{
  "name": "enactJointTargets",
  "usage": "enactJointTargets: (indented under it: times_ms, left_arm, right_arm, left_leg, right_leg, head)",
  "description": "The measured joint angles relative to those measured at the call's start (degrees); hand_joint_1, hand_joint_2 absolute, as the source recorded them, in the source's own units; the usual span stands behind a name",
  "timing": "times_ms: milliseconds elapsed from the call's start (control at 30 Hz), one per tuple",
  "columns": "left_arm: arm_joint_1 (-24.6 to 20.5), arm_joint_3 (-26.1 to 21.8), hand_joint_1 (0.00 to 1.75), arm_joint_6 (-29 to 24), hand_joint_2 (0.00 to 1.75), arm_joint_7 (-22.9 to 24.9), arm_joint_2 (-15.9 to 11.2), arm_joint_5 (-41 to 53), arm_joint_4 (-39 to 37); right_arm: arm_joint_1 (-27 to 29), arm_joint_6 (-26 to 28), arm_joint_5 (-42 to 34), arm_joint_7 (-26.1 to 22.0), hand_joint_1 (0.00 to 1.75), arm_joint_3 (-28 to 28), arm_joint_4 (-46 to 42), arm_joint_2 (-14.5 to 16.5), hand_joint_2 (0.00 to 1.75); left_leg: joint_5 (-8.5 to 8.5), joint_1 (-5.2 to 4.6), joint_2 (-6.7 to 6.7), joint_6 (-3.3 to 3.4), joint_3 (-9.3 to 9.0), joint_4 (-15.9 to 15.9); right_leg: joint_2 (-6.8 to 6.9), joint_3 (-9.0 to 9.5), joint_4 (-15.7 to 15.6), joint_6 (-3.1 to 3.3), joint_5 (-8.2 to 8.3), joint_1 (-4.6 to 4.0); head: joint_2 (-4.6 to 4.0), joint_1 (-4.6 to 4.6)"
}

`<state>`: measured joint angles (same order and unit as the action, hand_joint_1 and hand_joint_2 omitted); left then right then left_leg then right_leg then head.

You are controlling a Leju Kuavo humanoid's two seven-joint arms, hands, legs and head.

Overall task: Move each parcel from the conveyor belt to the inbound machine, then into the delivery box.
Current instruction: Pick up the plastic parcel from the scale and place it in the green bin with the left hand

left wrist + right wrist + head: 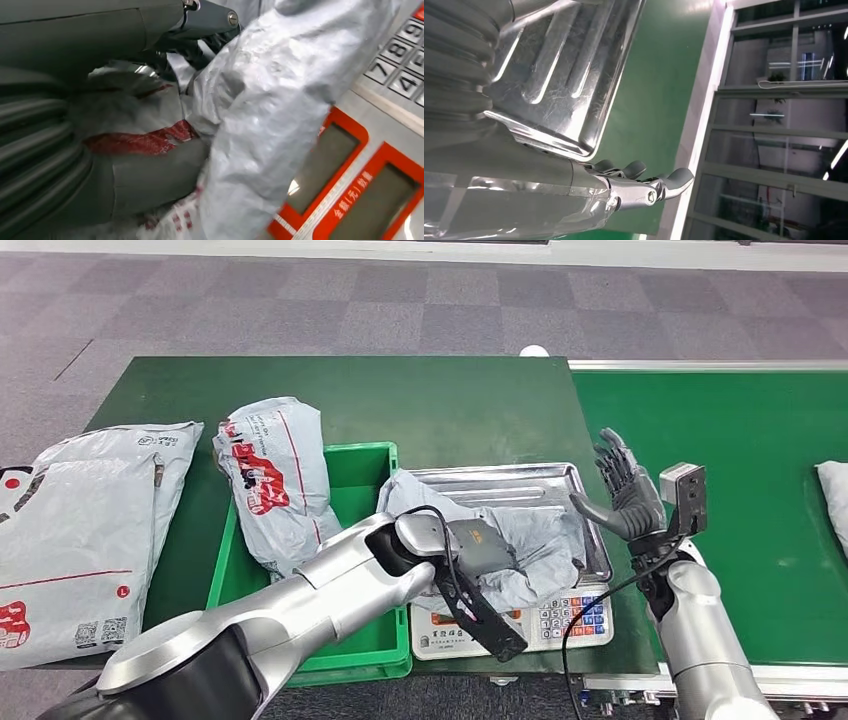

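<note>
Grey parcel (520, 540) on the scale's steel tray (560, 480) is gripped by left hand (480, 550) fingers (200, 50), long axis across the tray; right hand (625, 490) held open.

Grey parcel (520, 540) with red print on a silver tray (560, 480); green crate (350, 480), dark green surface (400, 400), brighter green belt (720, 460).

I see a green table (440, 400) standing on grey checkered carpet (300, 300); through the right wrist camera, I make out glass partitions (784, 125) beyond.
</note>
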<state>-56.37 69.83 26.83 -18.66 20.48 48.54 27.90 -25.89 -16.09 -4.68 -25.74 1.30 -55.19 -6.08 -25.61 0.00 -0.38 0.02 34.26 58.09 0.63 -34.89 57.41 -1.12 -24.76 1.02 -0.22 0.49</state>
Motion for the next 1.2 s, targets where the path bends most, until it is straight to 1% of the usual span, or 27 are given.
enactJointTargets:
  times_ms: [133, 233, 533, 600, 767, 933, 1000, 1200]
  left_arm:
    - [-1.0, 2.0, 1.75, 1.0, 1.75, 0.0, 0.0, -0.3, 0.8]
    - [-1.3, 2.8, 1.75, 0.7, 1.75, 0.6, 0.0, -0.8, 1.1]
    - [-1.5, 3.6, 1.75, -0.9, 1.75, 1.7, 0.0, -2.7, 1.3]
    - [-1.4, 3.8, 1.75, -2.6, 1.75, 2.1, 0.0, -3.2, 1.3]
    - [-1.4, 3.8, 1.75, -9.7, 1.75, 3.5, 0.0, -6.1, 1.6]
    - [-2.4, 2.2, 1.75, -19.1, 1.75, 5.9, 0.0, -5.9, 4.1]
    - [-3.3, 0.4, 1.75, -20.5, 1.75, 6.5, 0.0, -4.1, 5.4]
    - [-3.9, -3.7, 1.75, -20.6, 1.75, 6.6, 0.0, -0.5, 7.8]
  right_arm:
    - [-0.1, -0.4, -0.2, -0.2, 0.00, 0.0, 0.4, 0.0, 1.75]
    - [-0.3, -0.7, -0.2, -0.1, 0.00, 0.0, 0.7, 0.0, 1.75]
    - [-1.9, -0.7, -0.4, -0.1, 0.00, -0.4, 1.8, 0.0, 1.75]
    - [-2.0, -0.7, -0.6, -0.1, 0.00, -0.4, 1.9, 0.0, 1.75]
    - [-2.0, -1.0, -2.4, 0.3, 0.00, -0.4, 1.9, -0.2, 1.75]
    - [-1.2, -1.1, -4.1, 1.2, 0.00, -0.4, 1.0, -0.9, 1.75]
    - [-0.7, -1.1, -4.5, 1.4, 0.00, -0.4, 0.3, -1.2, 1.75]
    - [-0.1, -0.9, -4.9, 1.7, 0.00, -0.5, -0.7, -1.7, 1.75]
  left_leg:
    - [-0.10, 0.00, 0.03, 0.04, -0.01, 0.0]
    - [-0.13, 0.00, 0.03, 0.06, -0.01, 0.0]
    - [-0.13, 0.00, 0.03, 0.07, -0.01, 0.0]
    - [-0.13, -0.01, 0.02, 0.07, -0.01, 0.0]
    - [-0.12, -0.02, -0.02, 0.09, 0.03, 0.0]
    - [-0.12, -0.03, -0.01, 0.09, 0.08, 0.1]
    - [-0.12, -0.03, 0.00, 0.10, 0.10, 0.1]
    - [-0.13, -0.03, 0.02, 0.09, 0.09, 0.1]
  right_leg:
    - [-0.04, 0.00, 0.0, -0.01, -0.06, 0.00]
    - [-0.04, 0.00, 0.0, -0.02, -0.09, 0.00]
    - [-0.03, 0.01, 0.0, -0.02, -0.09, 0.00]
    - [-0.02, 0.00, 0.0, -0.02, -0.09, 0.01]
    - [0.04, -0.02, 0.0, -0.02, -0.09, 0.02]
    - [0.02, -0.07, 0.0, -0.03, -0.08, 0.03]
    - [0.01, -0.08, 0.0, -0.03, -0.08, 0.03]
    - [-0.02, -0.10, 0.0, -0.03, -0.08, 0.02]
  head:
    - [0.00, 0.01]
    - [0.00, 0.01]
    - [0.00, 0.01]
    - [0.00, 0.01]
    - [0.00, 0.01]
    - [0.00, 0.01]
    - [0.00, 0.01]
    - [0.00, 0.01]
